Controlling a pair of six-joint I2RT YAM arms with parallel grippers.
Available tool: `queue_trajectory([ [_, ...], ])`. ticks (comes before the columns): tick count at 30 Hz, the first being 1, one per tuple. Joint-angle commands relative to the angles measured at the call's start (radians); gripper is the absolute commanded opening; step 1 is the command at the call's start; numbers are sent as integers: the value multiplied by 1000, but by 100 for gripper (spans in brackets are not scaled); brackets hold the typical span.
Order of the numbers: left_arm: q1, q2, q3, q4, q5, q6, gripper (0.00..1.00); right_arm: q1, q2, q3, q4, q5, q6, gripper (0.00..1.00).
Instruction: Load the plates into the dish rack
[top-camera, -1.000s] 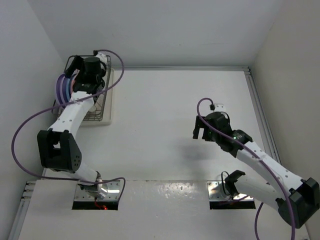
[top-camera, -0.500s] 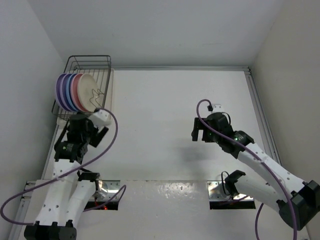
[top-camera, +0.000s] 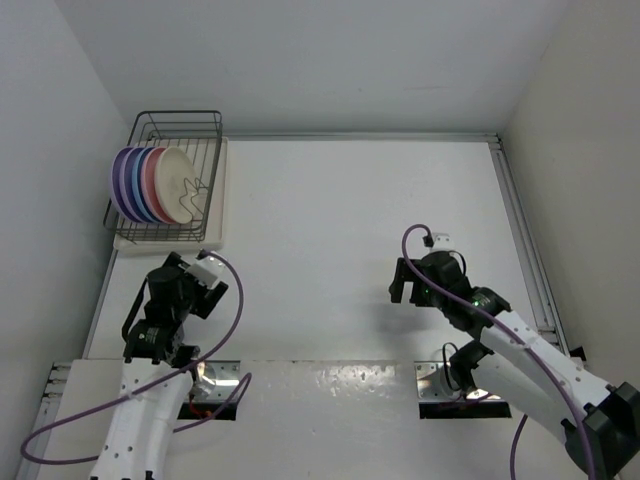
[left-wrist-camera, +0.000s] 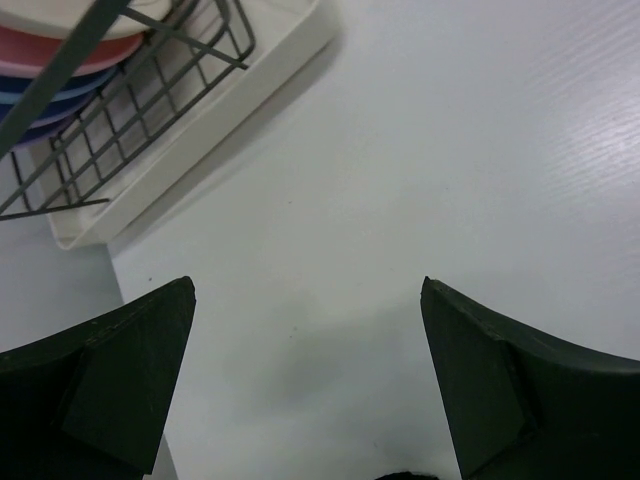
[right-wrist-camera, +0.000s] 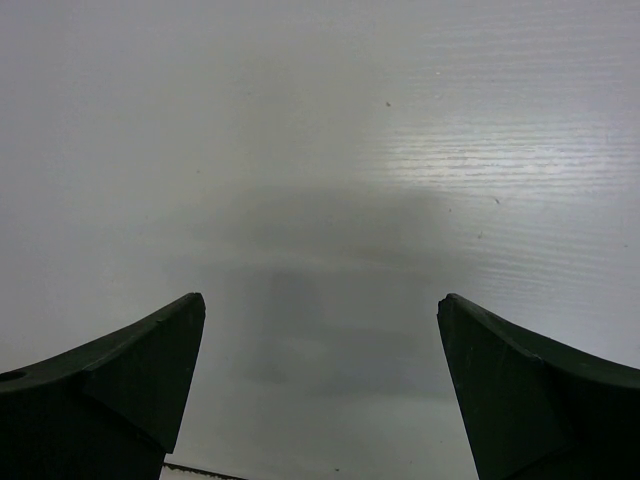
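The dish rack stands at the table's far left corner on its cream tray base. Several plates stand upright in it side by side: purple at the left, then blue, pink and cream. The rack's near corner and plate edges show at the top left of the left wrist view. My left gripper is open and empty, over bare table just in front of the rack. My right gripper is open and empty over the right half of the table.
White walls close the table at the back and both sides. A raised rail runs along the right edge. A metal strip with the arm bases lies along the near edge.
My left arm has pulled back from the rack toward its base, empty, leaving the plates standing in the rack. My right gripper has drawn slightly nearer.
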Motion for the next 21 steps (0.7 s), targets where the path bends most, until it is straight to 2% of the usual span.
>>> queue_trajectory([
  [1, 9, 48, -11, 59, 75, 3, 100, 0, -18, 1, 53, 31, 35, 100],
  [17, 9, 58, -11, 60, 86, 12, 100, 0, -18, 18, 50, 66, 29, 100],
  [21, 9, 58, -11, 60, 86, 12, 100, 3, -30, 4, 93, 44, 18, 100],
])
